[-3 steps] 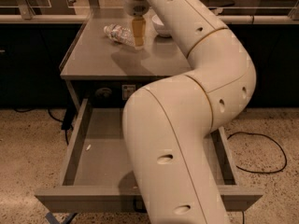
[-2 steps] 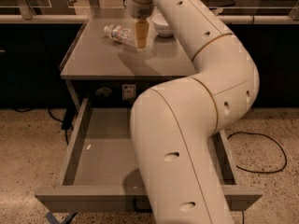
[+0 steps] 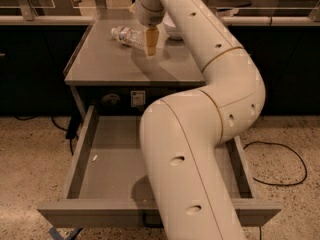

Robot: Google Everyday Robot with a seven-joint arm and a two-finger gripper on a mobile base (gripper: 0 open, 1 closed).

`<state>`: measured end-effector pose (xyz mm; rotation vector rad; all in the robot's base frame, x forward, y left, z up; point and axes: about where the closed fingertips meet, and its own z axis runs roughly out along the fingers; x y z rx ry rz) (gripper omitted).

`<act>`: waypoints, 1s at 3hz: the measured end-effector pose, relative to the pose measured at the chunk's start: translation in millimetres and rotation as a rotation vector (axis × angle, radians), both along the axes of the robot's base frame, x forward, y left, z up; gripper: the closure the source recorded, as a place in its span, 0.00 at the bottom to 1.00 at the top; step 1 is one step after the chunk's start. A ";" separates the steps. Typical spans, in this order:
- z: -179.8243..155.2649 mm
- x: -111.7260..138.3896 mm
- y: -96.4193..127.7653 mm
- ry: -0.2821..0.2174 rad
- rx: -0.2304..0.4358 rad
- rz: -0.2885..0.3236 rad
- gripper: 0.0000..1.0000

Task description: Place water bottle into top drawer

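Clear bottle (image 3: 126, 35) lying on the table (image 3: 110, 66), drawer (image 3: 90, 218) pulled open below.

Its white label band and the small sticker (image 3: 138, 98) on the front under the tabletop both carry writing too small to read. The tan gripper (image 3: 150, 52) points straight down just right of the bottle, close to the tabletop and holding nothing; it is fully open. A white bowl (image 3: 173, 30) sits behind it. Since a second ago the gripper has dropped slightly and the arm's elbow has shifted left, while the bottle has not moved.
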<state>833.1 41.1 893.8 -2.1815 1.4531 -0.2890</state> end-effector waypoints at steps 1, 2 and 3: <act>-30.0 18.6 29.9 -0.013 -0.011 0.073 0.00; -30.0 18.6 29.9 -0.013 -0.011 0.073 0.00; -36.7 21.2 33.3 -0.014 -0.004 0.090 0.00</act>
